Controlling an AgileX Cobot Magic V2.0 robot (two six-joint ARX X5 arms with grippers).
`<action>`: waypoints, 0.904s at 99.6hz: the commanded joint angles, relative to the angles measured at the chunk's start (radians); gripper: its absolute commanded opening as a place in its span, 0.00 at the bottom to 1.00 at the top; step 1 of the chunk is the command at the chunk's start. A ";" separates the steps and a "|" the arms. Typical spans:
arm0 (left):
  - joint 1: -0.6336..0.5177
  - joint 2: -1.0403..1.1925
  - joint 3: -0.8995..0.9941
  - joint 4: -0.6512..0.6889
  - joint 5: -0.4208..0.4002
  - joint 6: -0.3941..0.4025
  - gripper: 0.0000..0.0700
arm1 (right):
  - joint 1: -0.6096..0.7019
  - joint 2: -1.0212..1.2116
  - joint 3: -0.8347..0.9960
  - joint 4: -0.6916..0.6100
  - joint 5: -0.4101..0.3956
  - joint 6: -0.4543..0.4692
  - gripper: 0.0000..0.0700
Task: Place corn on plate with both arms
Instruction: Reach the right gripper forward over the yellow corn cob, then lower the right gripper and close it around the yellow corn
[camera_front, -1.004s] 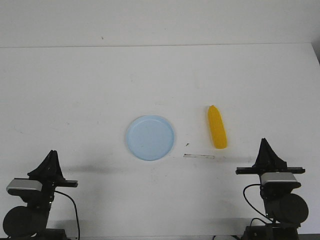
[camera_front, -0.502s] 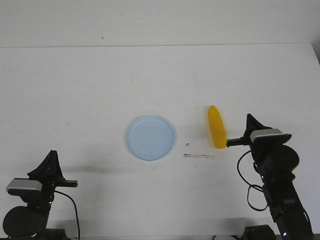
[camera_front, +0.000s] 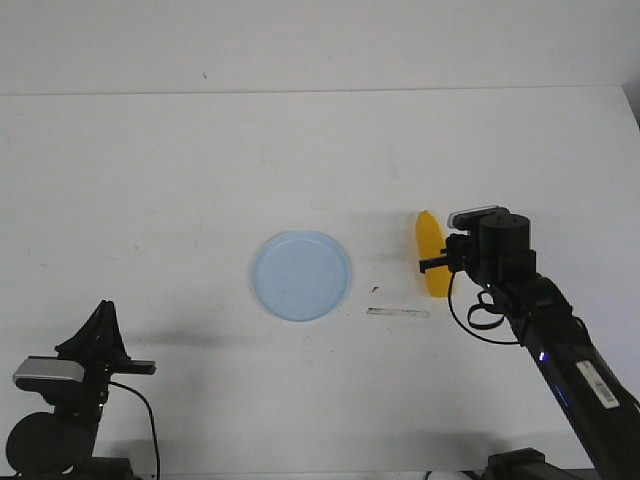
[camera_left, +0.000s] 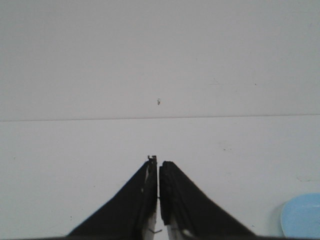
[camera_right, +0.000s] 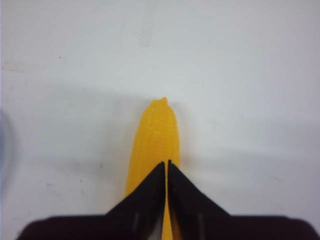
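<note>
Two black pointed tools, both closed: right tool (camera_right: 166, 165) above bright yellow-orange plastic corn (camera_front: 428, 255); left tool (camera_left: 158, 162) higher, apart from round pale-blue plate (camera_front: 300, 275).

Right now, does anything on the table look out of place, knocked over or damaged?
Nothing stands out. The corn lies flat and whole on the table, to the right of the plate, which sits flat. The only oddity is a thin pale strip on the table in front of the corn.
</note>
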 joint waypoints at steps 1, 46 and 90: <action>0.000 -0.002 0.005 0.012 -0.001 0.013 0.00 | 0.003 0.049 0.060 -0.035 0.000 0.048 0.01; 0.000 -0.002 0.005 0.012 -0.001 0.013 0.00 | 0.020 0.259 0.235 -0.217 -0.001 0.185 0.76; 0.000 -0.002 0.005 0.012 -0.001 0.013 0.00 | 0.020 0.365 0.233 -0.214 0.000 0.172 0.77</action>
